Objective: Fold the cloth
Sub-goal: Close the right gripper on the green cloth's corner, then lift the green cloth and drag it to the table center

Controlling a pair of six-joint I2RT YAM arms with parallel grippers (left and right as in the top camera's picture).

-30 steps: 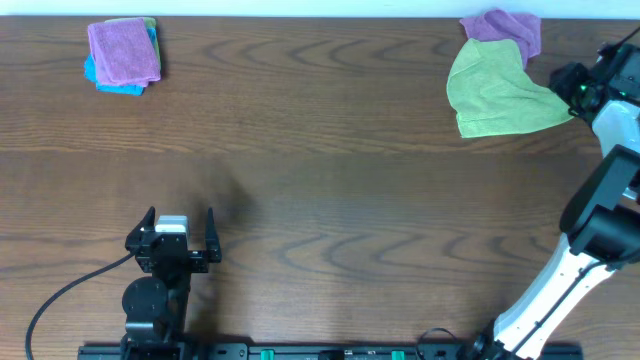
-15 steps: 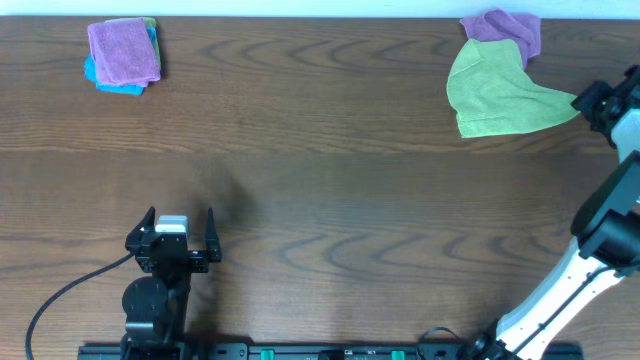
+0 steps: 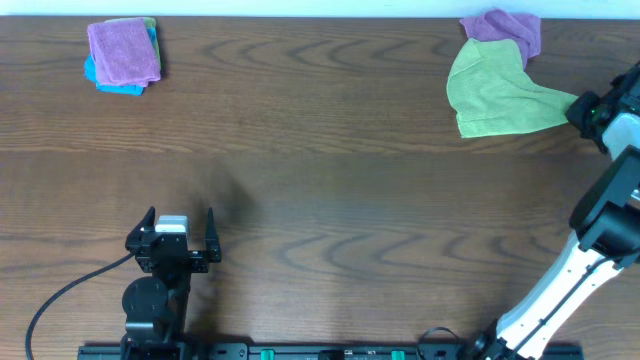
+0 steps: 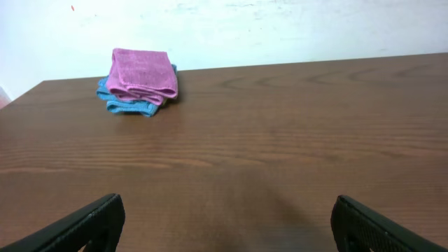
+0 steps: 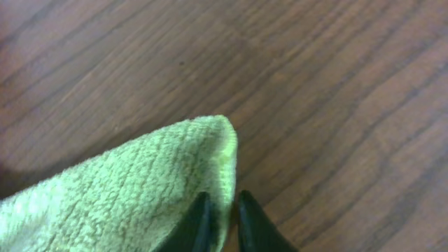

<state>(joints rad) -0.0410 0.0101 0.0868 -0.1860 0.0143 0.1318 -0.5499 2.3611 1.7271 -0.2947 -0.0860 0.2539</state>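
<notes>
The cloth point(image 3: 495, 90), lime-green and rumpled, lies at the table's far right, its right corner drawn out to a point. My right gripper point(image 3: 577, 105) is shut on that corner. In the right wrist view the two dark fingertips pinch the cloth's point(image 5: 133, 196) edge between them, right gripper point(image 5: 222, 210) just above the wood. My left gripper point(image 3: 180, 225) rests near the front left, far from the cloth, open with nothing between its fingers point(image 4: 91, 224).
A purple cloth point(image 3: 503, 27) lies partly under the green one's far edge. At the far left a folded purple cloth point(image 3: 123, 50) sits on a blue one point(image 3: 118, 86); both show in the left wrist view point(image 4: 143, 73).
The right gripper moved out to the cloth's right corner and closed on it. The left arm has not moved.
</notes>
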